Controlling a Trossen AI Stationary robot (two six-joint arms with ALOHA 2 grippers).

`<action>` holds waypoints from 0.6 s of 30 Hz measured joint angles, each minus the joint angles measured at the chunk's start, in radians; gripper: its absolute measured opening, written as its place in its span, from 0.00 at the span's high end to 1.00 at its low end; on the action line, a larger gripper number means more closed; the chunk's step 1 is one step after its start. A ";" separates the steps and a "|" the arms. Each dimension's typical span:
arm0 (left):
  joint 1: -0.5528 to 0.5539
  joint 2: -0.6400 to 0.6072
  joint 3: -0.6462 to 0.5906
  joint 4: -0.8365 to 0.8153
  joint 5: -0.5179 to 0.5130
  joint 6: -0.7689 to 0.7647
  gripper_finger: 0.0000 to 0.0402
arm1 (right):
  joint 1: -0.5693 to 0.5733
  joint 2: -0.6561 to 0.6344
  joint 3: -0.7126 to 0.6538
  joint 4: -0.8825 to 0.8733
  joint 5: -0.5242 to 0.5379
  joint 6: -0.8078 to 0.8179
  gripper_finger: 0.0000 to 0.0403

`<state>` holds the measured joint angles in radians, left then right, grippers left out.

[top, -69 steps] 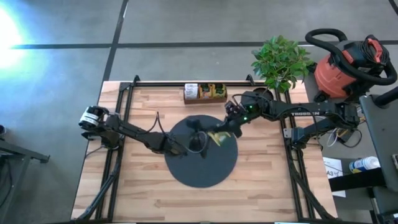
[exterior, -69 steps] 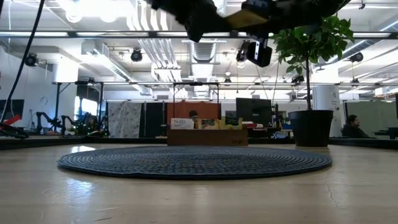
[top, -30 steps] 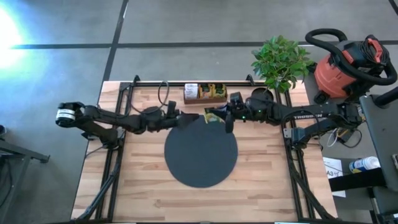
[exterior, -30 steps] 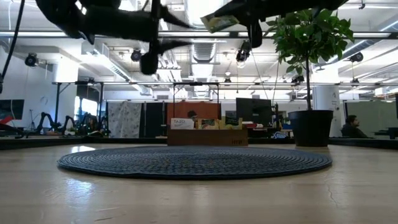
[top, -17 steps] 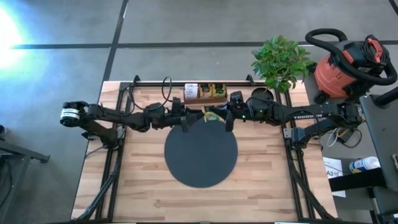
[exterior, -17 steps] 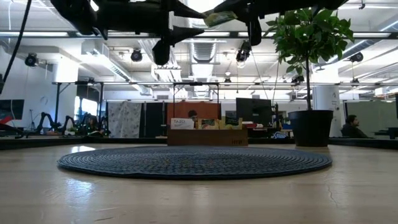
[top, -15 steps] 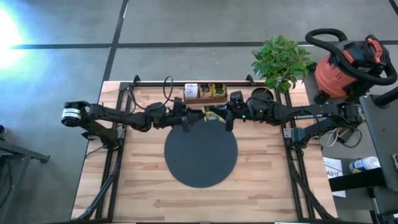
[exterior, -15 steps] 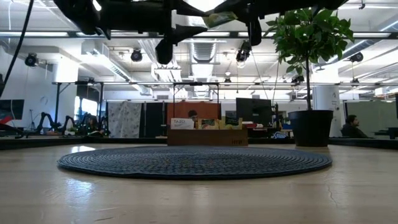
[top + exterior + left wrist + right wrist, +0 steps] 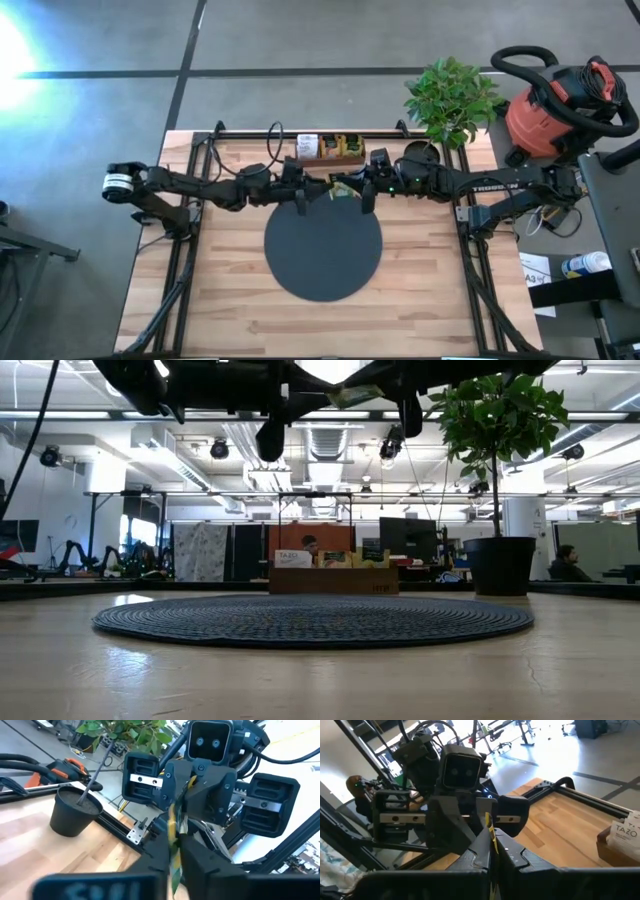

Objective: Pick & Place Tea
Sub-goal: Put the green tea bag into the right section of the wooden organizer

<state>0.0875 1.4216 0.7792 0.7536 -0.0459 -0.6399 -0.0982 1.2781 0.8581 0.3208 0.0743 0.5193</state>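
A yellow-green tea packet (image 9: 344, 189) is held in the air above the far rim of the black disc (image 9: 323, 250). My right gripper (image 9: 352, 188) reaches in from the table's right and is shut on it. My left gripper (image 9: 322, 190) faces it from the left, open, with its fingers on either side of the packet's free end (image 9: 174, 851); whether they touch it does not show. More tea packets stand in the brown tray (image 9: 330, 149) at the far edge. My right gripper pinches the tea packet between its two fingers at its right-hand edge (image 9: 491, 836), coming level from the table's right. The packet is lifted clear of the table, stands on edge and points toward my left gripper.
A potted plant (image 9: 452, 100) stands at the table's far right corner. The black frame rails (image 9: 205, 160) run along the far edge and both sides. Bare wood (image 9: 250, 310) lies near and beside the disc.
My left gripper has moved toward the table's far edge, from about a hand's width away up to the packet's free end, until its fingers stand around it. My right gripper and the packet have risen a little and moved from over the disc toward its far rim.
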 joint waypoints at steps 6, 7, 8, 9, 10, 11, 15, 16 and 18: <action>0.000 0.000 0.000 -0.013 0.006 0.036 0.99 | 0.000 0.000 0.000 -0.027 -0.011 0.031 0.97; 0.000 0.000 -0.001 -0.017 0.008 0.043 1.00 | -0.001 0.000 0.000 -0.042 -0.028 0.051 0.96; 0.000 0.000 -0.001 -0.022 0.009 0.049 1.00 | -0.002 0.000 0.000 -0.061 -0.047 0.060 0.95; 0.000 0.000 -0.001 -0.027 0.011 0.058 1.00 | -0.002 0.000 0.001 -0.081 -0.058 0.061 0.93; 0.000 0.000 -0.001 -0.034 0.011 0.067 1.00 | -0.002 0.000 0.001 -0.103 -0.066 0.061 0.91; 0.001 0.000 -0.001 -0.040 0.012 0.073 1.00 | -0.001 0.000 0.001 -0.125 -0.069 0.061 0.89; 0.002 -0.002 -0.001 -0.093 0.029 0.108 1.00 | 0.000 -0.005 0.000 -0.180 -0.076 0.041 0.78; 0.002 -0.002 -0.001 -0.124 0.032 0.127 1.00 | 0.000 -0.012 0.000 -0.198 -0.077 0.025 0.76; 0.002 -0.002 -0.001 -0.198 0.033 0.173 1.00 | -0.001 -0.029 0.000 -0.222 -0.078 -0.020 0.71</action>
<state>0.0898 1.4193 0.7784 0.5555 -0.0127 -0.4672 -0.0987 1.2489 0.8585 0.0984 -0.0032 0.4995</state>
